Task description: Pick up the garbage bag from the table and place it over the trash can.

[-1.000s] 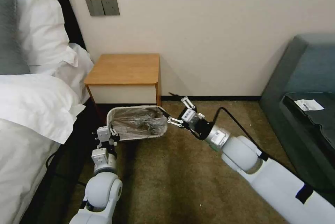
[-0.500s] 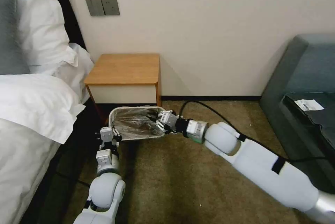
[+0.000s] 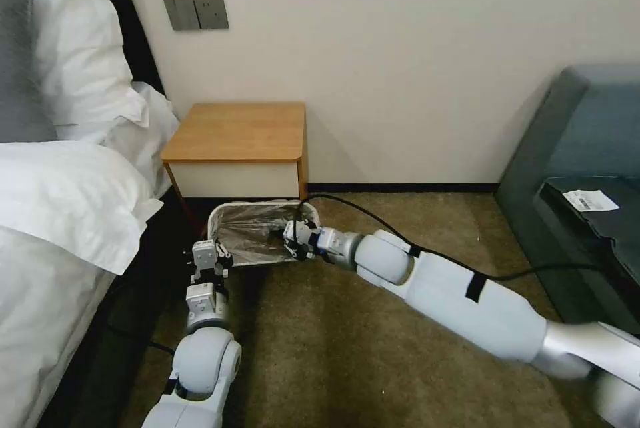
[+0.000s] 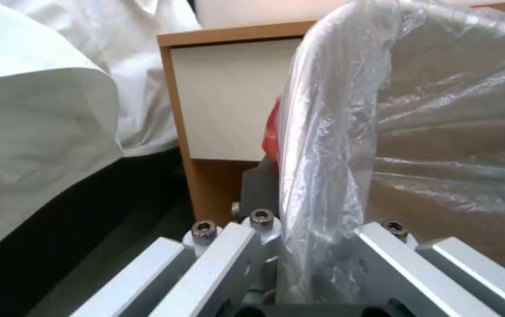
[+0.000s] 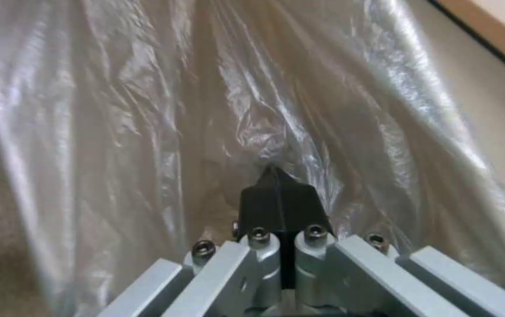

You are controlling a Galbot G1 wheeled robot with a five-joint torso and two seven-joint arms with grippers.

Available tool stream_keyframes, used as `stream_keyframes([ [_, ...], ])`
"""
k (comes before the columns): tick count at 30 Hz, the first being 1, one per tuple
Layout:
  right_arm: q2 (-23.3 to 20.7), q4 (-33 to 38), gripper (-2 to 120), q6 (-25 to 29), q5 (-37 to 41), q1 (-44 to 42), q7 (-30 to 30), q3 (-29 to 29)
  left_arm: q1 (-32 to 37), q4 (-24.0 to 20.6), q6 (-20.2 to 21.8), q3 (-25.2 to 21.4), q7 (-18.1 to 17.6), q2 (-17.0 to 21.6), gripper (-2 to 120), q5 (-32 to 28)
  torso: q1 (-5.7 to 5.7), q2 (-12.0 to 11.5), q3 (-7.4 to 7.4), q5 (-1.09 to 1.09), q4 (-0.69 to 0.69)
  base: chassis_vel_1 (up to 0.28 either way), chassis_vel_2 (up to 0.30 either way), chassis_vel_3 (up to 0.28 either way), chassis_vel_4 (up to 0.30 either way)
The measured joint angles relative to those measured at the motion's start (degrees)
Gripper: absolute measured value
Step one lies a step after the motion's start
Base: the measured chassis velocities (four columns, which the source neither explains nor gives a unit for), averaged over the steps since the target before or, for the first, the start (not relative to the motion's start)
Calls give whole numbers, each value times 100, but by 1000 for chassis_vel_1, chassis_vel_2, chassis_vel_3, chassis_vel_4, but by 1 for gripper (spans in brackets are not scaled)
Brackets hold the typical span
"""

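Note:
The cream-white trash can (image 3: 257, 264) stands on the carpet in front of the table (image 3: 240, 131). The translucent garbage bag (image 3: 250, 235) lines it, its film draped over the rim. My left gripper (image 3: 212, 249) is at the can's near-left corner. In the left wrist view my left gripper (image 4: 299, 185) straddles the rim, pinching the bag (image 4: 440, 132); a red strip of bag edge (image 4: 271, 132) hangs outside, before the table's drawer front (image 4: 229, 101). My right gripper (image 3: 288, 241) reaches inside the can. In the right wrist view my right gripper (image 5: 276, 174) is shut, tips pressed into the bag (image 5: 147, 110).
A bed with white pillows (image 3: 67, 201) lies close on the left. A grey-blue sofa (image 3: 587, 141) with a paper slip (image 3: 590, 200) is on the right. The right arm's black cable (image 3: 400, 231) loops over the carpet. Open carpet (image 3: 320, 361) lies in front.
My right gripper was open outside the can's right side; it has swung left into the can and shut. The bag mouth sits about as high on the can as before. The left gripper stays at its corner.

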Motion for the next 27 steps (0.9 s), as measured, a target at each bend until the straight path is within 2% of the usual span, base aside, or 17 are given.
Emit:
stream_keyframes([
  [6,216,-355,0,-146,103,413,329,-492,18,-10,-59,24,-33,-35,0,213,0,0,0,0,0,0,0,0,0],
  [27,911,-1425,0,-46,-151,846,707,-1155,172,-403,-4,270,-16,-160,0,541,0,0,0,1,0,0,0,0,0],
])
